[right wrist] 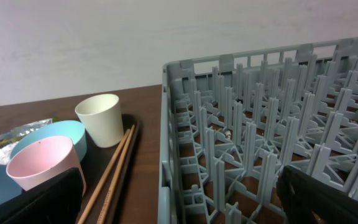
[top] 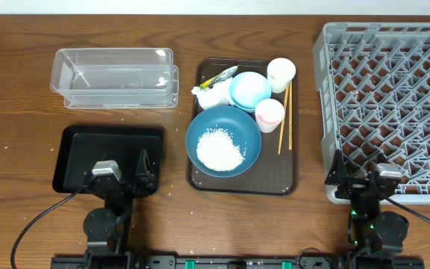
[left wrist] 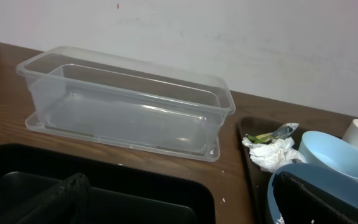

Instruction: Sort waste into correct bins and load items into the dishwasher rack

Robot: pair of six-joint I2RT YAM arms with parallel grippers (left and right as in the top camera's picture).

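Wooden table (top: 21, 112), both claws wide and empty.
We see the left gripper (top: 125, 178) over the black tray (top: 80, 153) at the near edge, the right gripper (top: 358, 178) at the near rim of the grey rack (top: 387, 90) by the right edge; the rice (top: 219, 148) lies in the dark-blue bowl (top: 251, 133) on the brown tray (top: 275, 168), mid-table.
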